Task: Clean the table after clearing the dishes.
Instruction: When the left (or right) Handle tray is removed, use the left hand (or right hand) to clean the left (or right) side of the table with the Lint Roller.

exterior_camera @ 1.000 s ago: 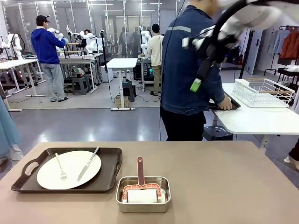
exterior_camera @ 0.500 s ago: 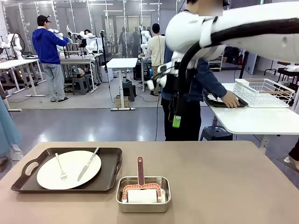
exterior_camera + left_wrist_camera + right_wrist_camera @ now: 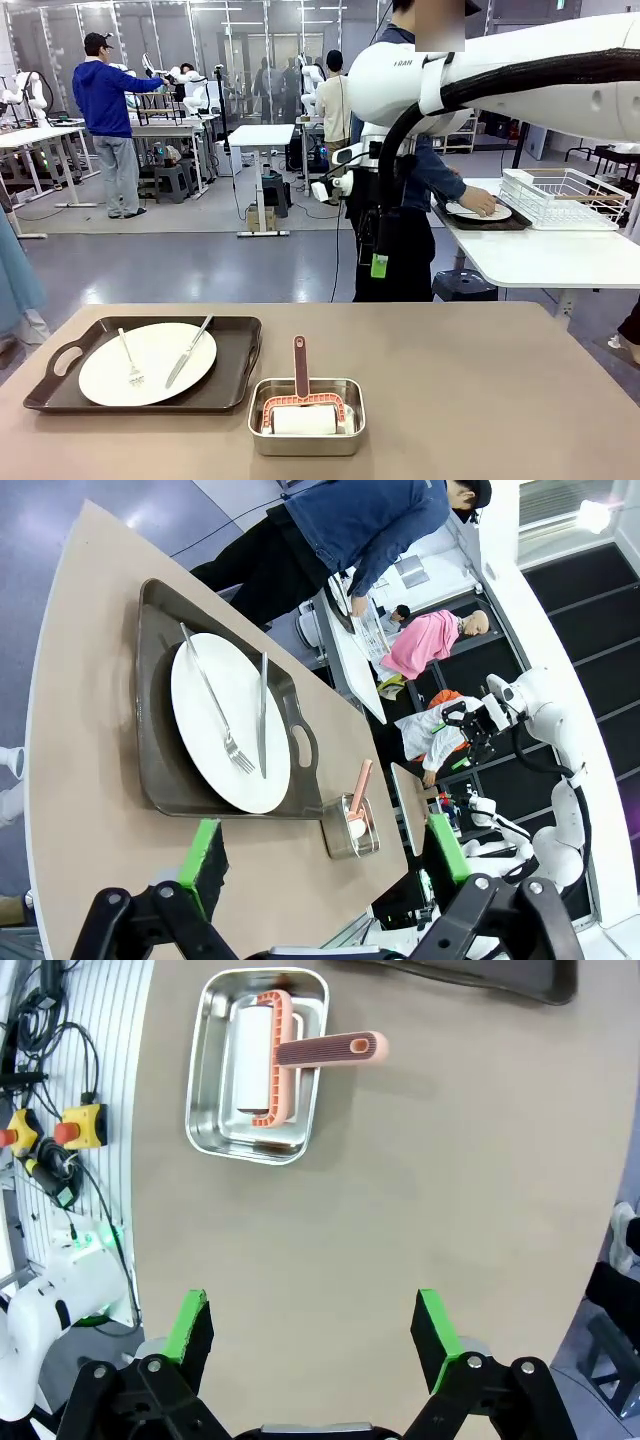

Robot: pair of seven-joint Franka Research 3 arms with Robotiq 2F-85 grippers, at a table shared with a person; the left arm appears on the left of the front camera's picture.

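Left tool [image 3: 325,850], right tool [image 3: 311,1325]: both spread wide, empty. Plate [image 3: 147,362], fork [image 3: 131,365], knife [image 3: 190,350] loose on tray [image 3: 240,345], bench [image 3: 500,380] left. Second plate [image 3: 497,213] far off, under person's hand [image 3: 479,203]. Likely rigid, breakable, cutlery slides; grip tray handle [image 3: 50,368], keep level.

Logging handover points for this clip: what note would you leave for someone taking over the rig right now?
Left end effector: open, empty. Right end effector: open, empty, over the table.
One plate with fork and knife lies on its tray on the table. The other plate is on a second tray on the white side table, the person's hand at it.
Done: one set cleared. Left: remove the tray from the table, then clean the table with the roller in the steel pan.
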